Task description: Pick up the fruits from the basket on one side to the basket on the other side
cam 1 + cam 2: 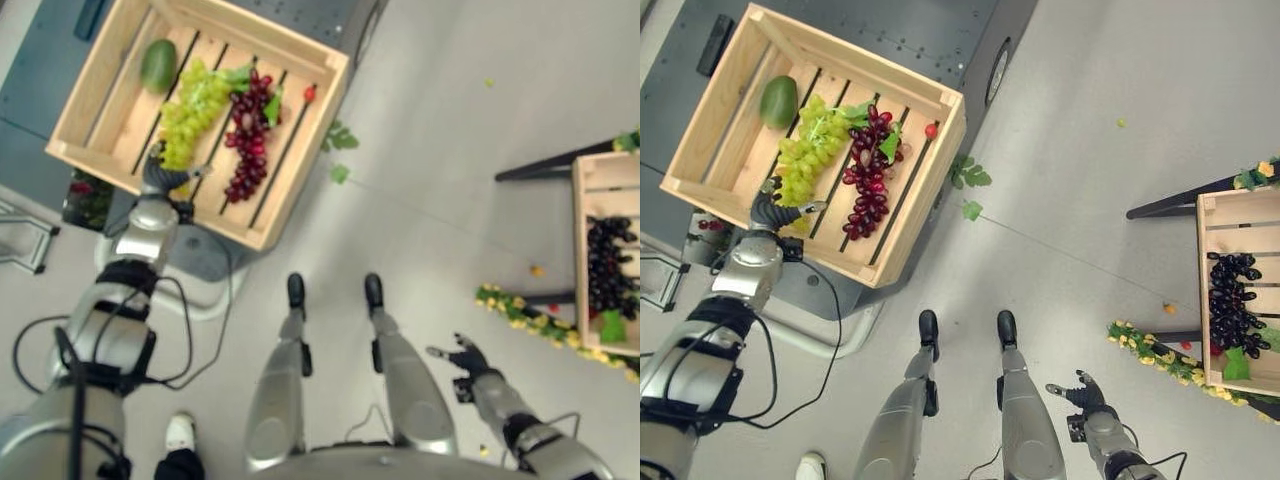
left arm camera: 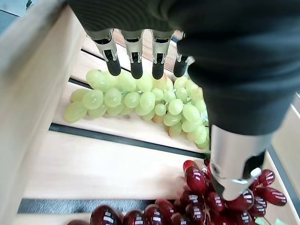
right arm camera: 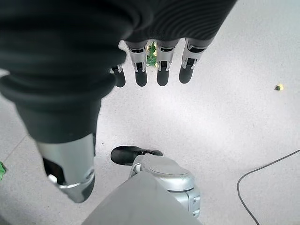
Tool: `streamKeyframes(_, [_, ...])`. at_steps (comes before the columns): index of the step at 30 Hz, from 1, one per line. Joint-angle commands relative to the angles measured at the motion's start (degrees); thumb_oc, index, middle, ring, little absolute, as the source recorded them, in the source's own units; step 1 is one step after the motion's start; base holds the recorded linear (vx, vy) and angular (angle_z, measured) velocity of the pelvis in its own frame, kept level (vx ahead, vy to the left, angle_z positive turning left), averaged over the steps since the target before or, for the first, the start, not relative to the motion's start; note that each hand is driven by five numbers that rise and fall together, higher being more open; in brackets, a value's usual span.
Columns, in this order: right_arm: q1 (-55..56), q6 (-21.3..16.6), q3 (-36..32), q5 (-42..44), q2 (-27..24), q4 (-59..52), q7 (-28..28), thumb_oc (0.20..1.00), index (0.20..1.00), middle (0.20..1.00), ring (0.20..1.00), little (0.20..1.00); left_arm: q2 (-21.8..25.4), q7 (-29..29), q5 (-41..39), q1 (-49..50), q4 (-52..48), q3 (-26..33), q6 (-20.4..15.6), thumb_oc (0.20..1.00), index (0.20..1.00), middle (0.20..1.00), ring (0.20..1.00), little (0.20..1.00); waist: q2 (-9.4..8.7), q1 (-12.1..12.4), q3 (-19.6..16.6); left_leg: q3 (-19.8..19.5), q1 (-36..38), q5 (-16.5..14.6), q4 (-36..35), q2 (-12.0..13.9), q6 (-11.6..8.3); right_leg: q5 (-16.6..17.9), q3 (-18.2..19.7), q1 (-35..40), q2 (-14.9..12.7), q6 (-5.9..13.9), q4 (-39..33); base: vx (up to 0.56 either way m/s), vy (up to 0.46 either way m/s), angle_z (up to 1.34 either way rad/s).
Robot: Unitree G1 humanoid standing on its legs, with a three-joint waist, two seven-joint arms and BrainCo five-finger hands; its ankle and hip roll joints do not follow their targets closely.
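Dark grapes (image 1: 610, 265) already lie in the far basket (image 1: 585, 200) – the left hand (image 1: 775, 212), fingers spread wide, hovers over green grapes (image 2: 140, 101), right hand (image 1: 462, 358) slack and empty.

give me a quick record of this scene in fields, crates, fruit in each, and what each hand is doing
left crate: green grapes, red grapes, a green mango-like fruit, a small red fruit
right crate: dark grapes with a leaf
left hand: open, over the near end of the green grapes, holding nothing
right hand: open, low over the floor, apart from the right crate
floor: loose leaves, a yellow flower garland
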Motion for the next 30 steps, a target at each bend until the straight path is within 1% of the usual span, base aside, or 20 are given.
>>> streamKeyframes(1, [3.4,-0.5,-0.2,1.5,-0.6,-2.0,-0.7,1.0,1.0,1.0,1.0,1.0,3.9,0.1,-0.1,-2.8,5.0,0.4,0.2,1.0,1.0,1.0,1.0,1.0,-2.76,0.4,-0.1,0.5,-4.2,-3.5,4.7,-4.2,0.52,6.5,1.5,-4.7,-0.8,3.71,-5.1,0.0,0.0,0.0])
streamKeyframes(3, [3.3,-0.6,0.1,1.8,-0.6,-2.1,-0.5,1.0,1.0,1.0,1.0,1.0,4.1,-0.2,0.9,-4.7,7.0,-0.9,0.7,1.0,1.0,1.0,1.0,1.0,-2.98,0.2,-0.1,0.5,-4.8,-3.4,4.7,-4.2,0.51,6.6,1.3,-5.2,-0.9,3.77,-5.0,0.0,0.008,0.04])
streamKeyframes(4, [3.3,-0.8,0.5,2.0,-0.7,-2.5,-0.4,1.0,1.0,1.0,1.0,1.0,4.3,-0.4,3.3,-6.8,9.2,-2.7,1.4,1.0,1.0,1.0,1.0,1.0,-3.26,0.0,0.1,0.4,-5.3,-3.3,4.8,-4.2,0.52,6.7,1.2,-5.8,-0.9,3.78,-4.8,0.0,0.0,0.0])
streamKeyframes(6, [3.2,-1.0,0.7,2.1,-0.9,-3.0,-0.4,1.0,1.0,1.0,1.0,1.0,4.3,-0.3,4.7,-8.6,10.8,-4.0,1.9,1.0,1.0,1.0,1.0,1.0,-3.4,-0.2,0.3,0.4,-5.9,-3.2,4.9,-4.3,0.51,6.7,1.2,-6.2,-0.9,3.78,-4.8,0.0,0.0,0.02])
streamKeyframes(10, [3.1,-1.4,1.1,2.5,-1.0,-3.5,-0.5,1.0,1.0,1.0,1.0,1.0,4.5,0.1,7.0,-12.2,12.5,-6.6,2.4,1.0,1.0,1.0,1.0,1.0,-3.54,-0.2,0.6,0.3,-6.9,-3.0,5.0,-4.3,0.48,6.8,1.1,-7.1,-1.0,3.83,-4.5,0.0,0.0,0.0])
streamKeyframes(11, [3.2,-1.6,1.4,2.7,-1.0,-3.8,-0.5,1.0,1.0,1.0,1.0,1.0,4.6,0.2,9.0,-14.1,13.2,-8.3,2.8,1.0,1.0,1.0,1.0,1.0,-3.54,-0.4,0.7,0.2,-7.4,-2.9,4.9,-4.4,0.51,6.9,1.1,-7.7,-1.0,3.83,-4.4,0.0,0.0,0.0])
streamKeyframes(12, [3.2,-1.6,1.4,2.7,-1.0,-3.8,-0.5,1.0,1.0,1.0,1.0,1.0,4.6,0.2,9.0,-14.2,13.3,-8.4,2.8,1.0,1.0,1.0,1.0,1.0,-3.56,-0.3,0.7,0.2,-7.4,-2.9,5.0,-4.4,0.51,6.9,1.1,-7.7,-1.0,3.83,-4.4,0.0,0.0,0.0])
streamKeyframes(14, [3.3,-1.9,1.8,2.8,-1.0,-4.3,-0.4,1.0,1.0,1.0,1.0,1.0,4.8,0.6,11.6,-16.1,13.5,-10.3,3.2,1.0,1.0,1.0,1.0,1.0,-3.51,-0.4,1.0,0.1,-8.2,-2.7,5.0,-4.5,0.55,6.9,1.1,-8.5,-0.9,3.8,-4.2,0.0,0.002,0.02])
streamKeyframes(19, [3.4,-2.5,2.4,3.3,-1.1,-5.1,-0.5,1.0,1.0,1.0,1.0,1.0,4.6,1.2,13.7,-18.7,14.8,-12.2,3.7,1.0,1.0,1.0,1.0,1.0,-3.55,-0.8,1.5,-0.1,-9.4,-2.3,4.9,-4.6,0.47,7.1,1.1,-9.7,-0.9,3.82,-4.1,0.0,0.0,0.0])
streamKeyframes(24, [4.0,-2.8,2.8,3.2,-0.9,-6.0,-0.7,1.0,1.0,1.0,1.0,1.0,3.9,2.0,14.9,-19.7,15.8,-12.8,4.3,1.0,1.0,1.0,1.0,1.0,-3.62,-0.9,1.7,-0.3,-10.2,-2.0,4.7,-4.7,0.52,7.3,1.1,-10.8,-0.9,3.88,-4.1,0.0,0.0,0.0])
streamKeyframes(30, [4.8,-3.7,3.3,3.7,-1.1,-7.6,-0.9,1.0,1.0,1.0,1.0,1.0,3.9,3.5,17.2,-20.4,17.7,-13.0,5.0,1.0,1.0,1.0,1.0,1.0,-4.22,-1.2,1.7,-0.2,-11.9,-1.8,4.8,-4.7,0.59,7.6,1.4,-12.4,-0.7,3.91,-4.1,0.0,0.0,-0.02])
